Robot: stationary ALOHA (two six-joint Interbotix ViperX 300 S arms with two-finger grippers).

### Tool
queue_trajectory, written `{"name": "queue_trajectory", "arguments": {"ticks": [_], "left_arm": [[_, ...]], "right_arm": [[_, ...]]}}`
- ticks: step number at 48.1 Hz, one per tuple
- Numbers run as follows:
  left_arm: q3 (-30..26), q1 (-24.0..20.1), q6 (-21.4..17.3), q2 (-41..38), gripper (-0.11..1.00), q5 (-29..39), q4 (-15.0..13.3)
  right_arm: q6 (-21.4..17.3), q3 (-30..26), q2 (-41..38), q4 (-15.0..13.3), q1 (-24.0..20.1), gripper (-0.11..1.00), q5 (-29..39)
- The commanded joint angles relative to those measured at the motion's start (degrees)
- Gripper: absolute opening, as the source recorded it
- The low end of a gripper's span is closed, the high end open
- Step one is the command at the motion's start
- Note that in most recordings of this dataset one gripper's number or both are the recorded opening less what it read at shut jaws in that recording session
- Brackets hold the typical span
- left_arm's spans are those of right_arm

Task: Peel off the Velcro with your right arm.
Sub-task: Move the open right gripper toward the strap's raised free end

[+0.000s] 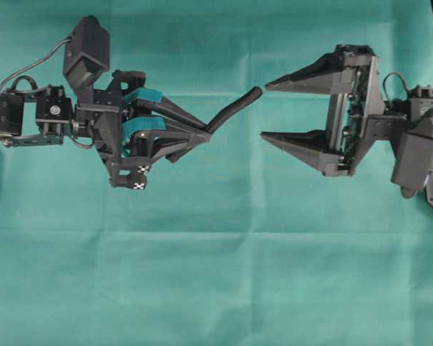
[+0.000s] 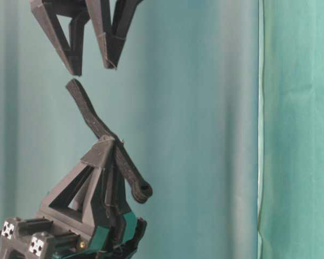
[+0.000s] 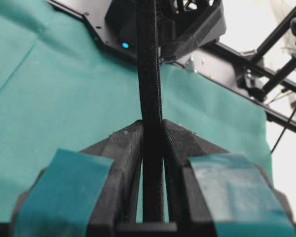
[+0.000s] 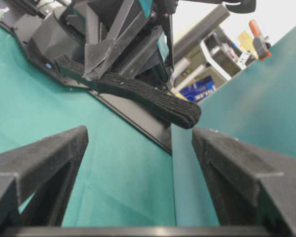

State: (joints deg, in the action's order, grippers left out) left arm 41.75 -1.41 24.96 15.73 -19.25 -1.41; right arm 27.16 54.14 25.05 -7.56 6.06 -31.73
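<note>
Even, soft light; blurred foregrounds.

Velcro (image 3: pixel 149 89) two layers indistinguishable; far end hidden against dark arm; table-level view crops both end effectors

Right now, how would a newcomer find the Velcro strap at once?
Look above the green cloth, between the two arms. The left pincer, with teal-taped fingers, is shut on the Velcro strap. Unlike the rigid fingers around it, it is thin, black, fuzzy, flexible, with a rounded free end.
</note>
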Motion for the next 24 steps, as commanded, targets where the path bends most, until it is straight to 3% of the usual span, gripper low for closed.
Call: {"name": "queue_trajectory", "arguments": {"ticks": [1,24], "left_arm": [[-0.4,-0.1,0.0,1.1,0.10,-0.6,-0.1],[0.2,-0.1,0.0,1.4,0.10,-0.6,-0.1]], "right_arm": [[-0.1,-1.8,-0.2,0.0,0.1,0.81,-0.9],[-0.1,-2.8,-2.1,0.0,0.0,0.81,-1.5]]}}
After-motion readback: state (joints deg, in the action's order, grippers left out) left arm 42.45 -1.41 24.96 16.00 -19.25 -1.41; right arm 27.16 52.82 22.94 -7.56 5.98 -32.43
